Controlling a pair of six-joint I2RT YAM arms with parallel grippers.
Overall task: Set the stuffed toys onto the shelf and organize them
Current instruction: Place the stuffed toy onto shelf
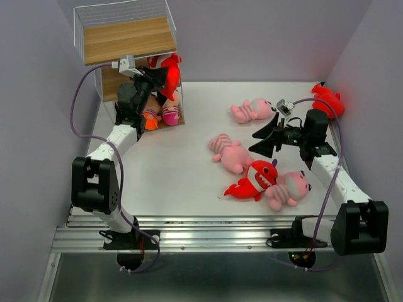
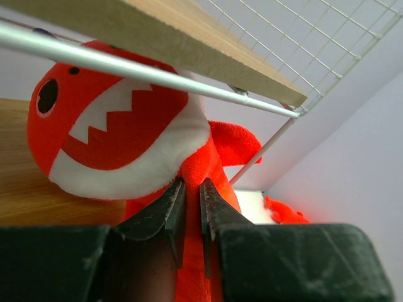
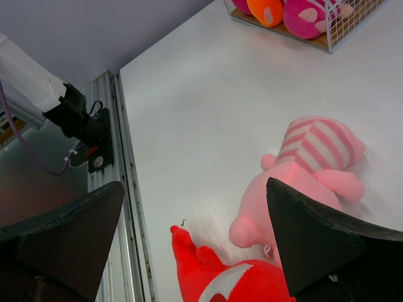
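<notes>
Wooden boards in white wire make up the shelf (image 1: 129, 39), which stands at the far left corner of the table (image 1: 182, 195) in the top view. The left gripper (image 1: 155, 78) reaches into its middle tier with a red shark (image 1: 171, 68). On the bottom tier sit dolls (image 1: 169, 112) with pink and orange feet; at least two show, and a third may be hidden behind the arm. Out on the table lie the far pink animal (image 1: 252, 110), the middle pink animal (image 1: 230, 153), the near pink animal (image 1: 286, 189), a second shark (image 1: 255, 179) and a third shark (image 1: 327, 99) by the right wall.

From the left wrist, the jaws are narrow and pinched on the red shark's body just below its toothed mouth, with the toy resting on the board under the next tier.

From the right wrist, the right gripper (image 3: 189, 214) is spread wide and holds nothing, hovering above the middle pink animal and the second shark's tail.

By my judgement about a third is done: five toys wait on the table, and the held shark is not yet released
</notes>
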